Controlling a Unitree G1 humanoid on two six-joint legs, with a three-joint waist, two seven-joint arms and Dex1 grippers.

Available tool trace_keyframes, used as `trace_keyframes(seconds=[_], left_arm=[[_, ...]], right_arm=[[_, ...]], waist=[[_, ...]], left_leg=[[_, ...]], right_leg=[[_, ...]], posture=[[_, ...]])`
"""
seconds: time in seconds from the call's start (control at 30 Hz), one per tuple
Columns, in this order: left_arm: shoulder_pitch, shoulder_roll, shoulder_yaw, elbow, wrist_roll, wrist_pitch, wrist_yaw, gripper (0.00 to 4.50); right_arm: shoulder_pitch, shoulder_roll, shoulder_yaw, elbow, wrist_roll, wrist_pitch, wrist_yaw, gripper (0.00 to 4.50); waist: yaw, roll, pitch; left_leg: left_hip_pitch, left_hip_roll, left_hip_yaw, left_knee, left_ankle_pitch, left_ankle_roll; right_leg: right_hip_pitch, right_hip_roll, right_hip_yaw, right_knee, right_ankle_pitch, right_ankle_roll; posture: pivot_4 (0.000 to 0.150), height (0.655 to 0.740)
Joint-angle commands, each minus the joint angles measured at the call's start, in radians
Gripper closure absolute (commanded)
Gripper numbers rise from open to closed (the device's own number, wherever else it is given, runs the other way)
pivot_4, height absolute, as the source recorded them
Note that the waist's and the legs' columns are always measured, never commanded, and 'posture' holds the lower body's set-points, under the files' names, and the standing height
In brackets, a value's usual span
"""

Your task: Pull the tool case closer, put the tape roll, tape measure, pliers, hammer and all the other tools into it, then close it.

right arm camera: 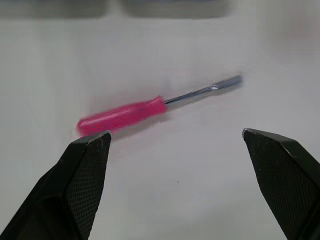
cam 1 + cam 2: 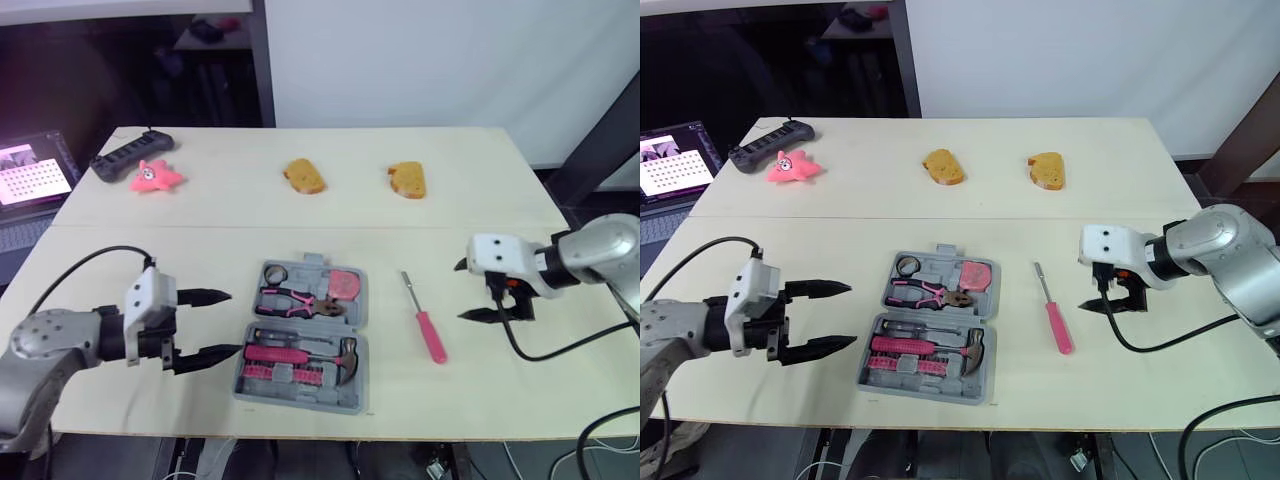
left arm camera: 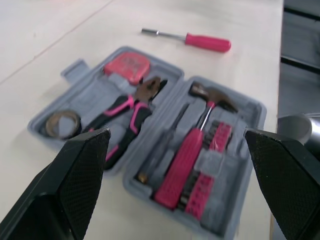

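Note:
The grey tool case (image 2: pixel 303 340) lies open near the table's front edge. Inside it are a tape roll (image 2: pixel 275 273), pink tape measure (image 2: pixel 346 283), pink-handled pliers (image 2: pixel 297 301), hammer (image 2: pixel 305 354) and a row of bits (image 3: pixel 202 192). A pink screwdriver (image 2: pixel 425 320) lies on the table to the right of the case. My left gripper (image 2: pixel 211 325) hangs open just left of the case, nothing between its fingers. My right gripper (image 2: pixel 467 291) stands open to the right of the screwdriver (image 1: pixel 150 109), facing it, apart from it.
Two bread-like pieces (image 2: pixel 304 176) (image 2: pixel 407 180) lie at the back middle of the table. A pink starfish toy (image 2: pixel 154 176) and a black controller (image 2: pixel 130 155) sit at the back left. A laptop (image 2: pixel 30 185) stands beyond the left edge.

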Motion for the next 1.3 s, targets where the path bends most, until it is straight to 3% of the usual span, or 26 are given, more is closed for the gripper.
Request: trace_keyframes(seconds=[0.03, 0.23, 0.37, 0.5, 0.67, 1.0, 1.1, 1.3], left_arm=[[0.013, 0.001, 0.036, -0.022, 0.003, -0.024, 0.000, 0.00], [0.026, -0.003, 0.046, -0.035, -0.005, -0.015, 0.010, 0.00], [0.036, -0.001, 0.051, -0.035, -0.004, -0.014, 0.007, 0.00], [0.014, -0.004, 0.031, -0.026, 0.005, -0.021, 0.011, 0.00], [0.045, -0.010, 0.054, -0.065, -0.004, -0.009, 0.026, 0.00], [0.139, -0.013, 0.131, -0.121, -0.016, 0.004, 0.056, 0.00], [0.150, -0.015, 0.137, -0.130, -0.018, 0.006, 0.063, 0.00], [0.150, -0.014, 0.132, -0.130, -0.017, 0.005, 0.069, 0.00]], right_arm=[[-0.029, 0.049, -0.004, 0.018, -0.036, 0.060, 0.022, 0.04], [-0.001, 0.092, -0.014, -0.004, -0.103, 0.000, 0.039, 0.04], [-0.020, 0.129, 0.015, 0.035, -0.195, -0.244, 0.065, 0.04], [-0.177, 0.204, 0.191, 0.252, -0.504, -0.810, 0.061, 0.04], [-0.348, 0.324, 0.332, 0.515, -0.725, -1.236, -0.016, 0.04], [-0.491, 0.483, 0.446, 0.756, -0.920, -1.481, -0.119, 0.04], [-0.496, 0.487, 0.458, 0.742, -0.897, -1.493, -0.089, 0.86], [-0.462, 0.443, 0.451, 0.631, -0.800, -1.454, 0.013, 3.75]], waist=[[0.001, 0.000, 0.000], [0.004, 0.000, 0.000], [0.000, 0.000, 0.000], [-0.003, 0.000, 0.000], [-0.001, 0.000, 0.000], [0.001, 0.001, 0.000], [0.001, 0.000, 0.000], [0.000, 0.001, 0.000]], left_leg=[[0.000, 0.000, 0.000, 0.001, 0.000, 0.000], [0.000, 0.000, 0.000, 0.001, 0.000, -0.001], [0.000, 0.000, 0.000, 0.001, 0.000, -0.001], [0.002, 0.000, 0.000, 0.001, 0.001, -0.001], [0.003, 0.000, 0.001, 0.000, 0.001, -0.001], [0.004, 0.000, 0.000, 0.000, 0.004, -0.006], [0.007, 0.000, 0.000, 0.000, 0.004, -0.007], [0.015, 0.000, 0.000, -0.002, 0.004, -0.007]], right_leg=[[0.000, 0.000, 0.000, 0.000, 0.000, 0.000], [0.001, 0.000, 0.000, 0.000, 0.001, -0.001], [0.001, 0.000, 0.000, 0.000, 0.001, -0.001], [0.001, 0.000, 0.000, 0.002, 0.001, -0.001], [0.002, 0.000, 0.000, 0.002, 0.001, -0.001], [0.002, 0.000, 0.000, 0.005, 0.001, -0.002], [0.005, 0.000, 0.000, 0.006, 0.001, -0.002], [0.012, 0.000, 0.000, 0.006, 0.001, -0.002]], posture=[[0.150, 0.7314], [0.150, 0.7314], [0.150, 0.7314], [0.150, 0.7314], [0.150, 0.7314], [0.150, 0.7314], [0.150, 0.7314], [0.150, 0.7314]])
